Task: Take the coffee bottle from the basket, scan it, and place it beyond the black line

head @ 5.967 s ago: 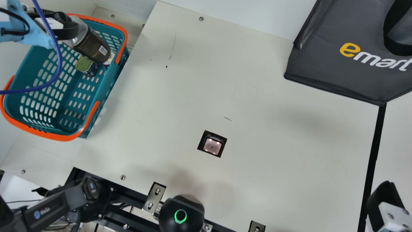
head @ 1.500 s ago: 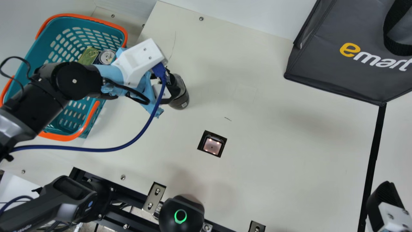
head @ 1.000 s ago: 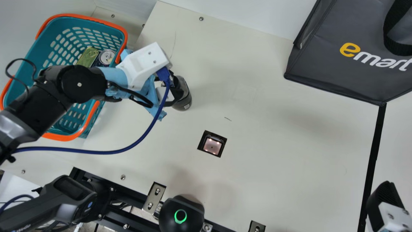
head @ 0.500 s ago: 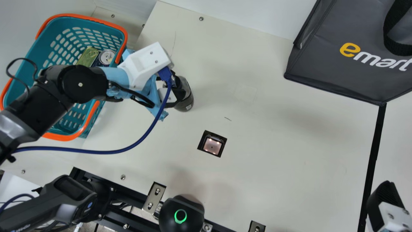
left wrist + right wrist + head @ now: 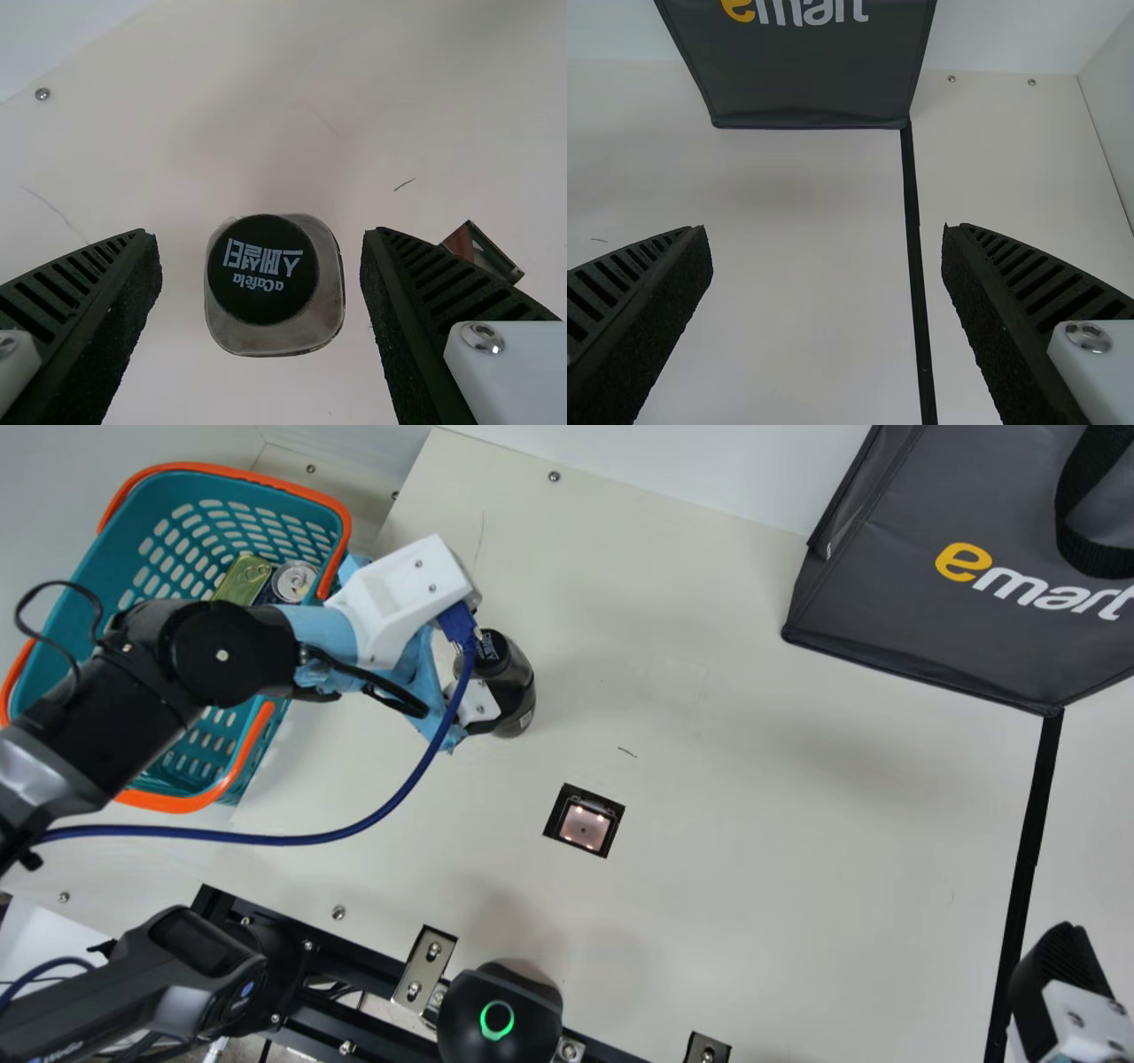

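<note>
The dark coffee bottle (image 5: pixel 516 691) stands on the table, right of the basket (image 5: pixel 306 655). Around its capped upper part my left gripper (image 5: pixel 484 682) is spread. From above in the left wrist view, the bottle (image 5: pixel 330 305) is between the open fingers of my left gripper (image 5: pixel 261 237), with a gap on either side. The scanner window (image 5: pixel 583 827) is set in the table, nearer the front than the bottle. My right gripper (image 5: pixel 1059 983) is beside the black line (image 5: pixel 1030 846); in the right wrist view, the right gripper (image 5: pixel 826 232) is open and empty above the line (image 5: pixel 914 239).
A green tin (image 5: pixel 243 582) and a can (image 5: pixel 293 582) lie in the basket, partly under my left arm. A dark bag (image 5: pixel 895 602) stands at the back right. A black device with a green ring (image 5: pixel 496 1020) sits at the front edge.
My left gripper carried the bottle out of the basket and onto the table, shifting slightly right lately. In the last half second its fingers opened and let go of the bottle. The right arm kept still.
</note>
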Controlling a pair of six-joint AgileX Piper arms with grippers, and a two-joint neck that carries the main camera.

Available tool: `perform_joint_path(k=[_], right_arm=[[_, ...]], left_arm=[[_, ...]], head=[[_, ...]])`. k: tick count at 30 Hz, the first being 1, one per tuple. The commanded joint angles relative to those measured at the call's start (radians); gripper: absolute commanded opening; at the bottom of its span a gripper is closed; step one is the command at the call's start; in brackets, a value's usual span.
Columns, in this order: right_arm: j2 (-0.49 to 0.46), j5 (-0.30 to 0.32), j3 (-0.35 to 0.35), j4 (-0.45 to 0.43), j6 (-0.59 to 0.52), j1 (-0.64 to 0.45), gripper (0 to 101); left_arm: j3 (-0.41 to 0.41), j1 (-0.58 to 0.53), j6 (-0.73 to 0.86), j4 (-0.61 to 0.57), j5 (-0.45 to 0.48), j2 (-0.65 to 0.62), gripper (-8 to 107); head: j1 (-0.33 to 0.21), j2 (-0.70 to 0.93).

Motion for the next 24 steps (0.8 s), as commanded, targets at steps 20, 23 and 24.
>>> perform_joint_path(k=[20,23,24], right_arm=[[0.0,0.001,0.0,0.0,0.0,0.0,91],[0.0,0.001,0.0,0.0,0.0,0.0,91],[0.0,0.001,0.0,0.0,0.0,0.0,91]], left_arm=[[-0.064,0.056,-0.252,0.122,-0.026,-0.08,90],[-0.057,0.067,-0.293,0.153,-0.038,-0.103,90],[-0.055,0.07,-0.307,0.163,-0.041,-0.111,90]], head=[[-0.026,0.002],[-0.026,0.002],[-0.026,0.002]])
